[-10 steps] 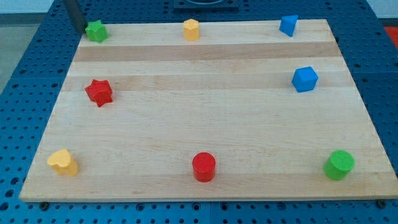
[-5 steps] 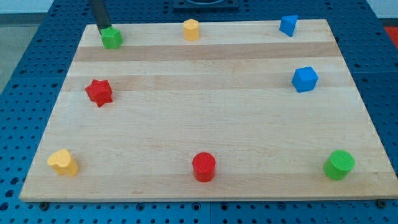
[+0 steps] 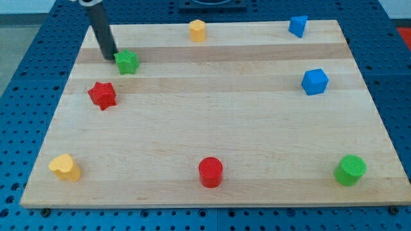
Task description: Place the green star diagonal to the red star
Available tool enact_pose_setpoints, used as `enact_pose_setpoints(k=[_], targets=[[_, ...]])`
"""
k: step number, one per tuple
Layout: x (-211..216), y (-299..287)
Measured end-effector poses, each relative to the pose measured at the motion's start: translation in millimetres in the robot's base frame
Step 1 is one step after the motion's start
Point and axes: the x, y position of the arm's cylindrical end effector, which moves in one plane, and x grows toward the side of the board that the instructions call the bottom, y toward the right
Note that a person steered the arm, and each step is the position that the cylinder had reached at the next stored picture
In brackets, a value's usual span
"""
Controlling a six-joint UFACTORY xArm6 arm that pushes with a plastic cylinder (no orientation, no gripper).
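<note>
The green star lies on the wooden board near the view's top left. The red star lies below it and a little to the left, a short gap apart. My tip is at the green star's left edge, touching or almost touching it. The dark rod rises from there toward the view's top left.
A yellow hexagonal block sits at the top centre. Two blue blocks are at the top right. A yellow block, a red cylinder and a green cylinder line the bottom edge.
The green star has slid from the board's top left corner down and to the right, pushed by my tip, which moved the same way. The other blocks have not moved.
</note>
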Motion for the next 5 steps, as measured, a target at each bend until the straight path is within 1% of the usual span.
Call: enact_pose_setpoints(k=[2,3,4,5], targets=[[16.7,-3.5],[18.7,20.1],[18.7,59.6],[7.0,51.3]])
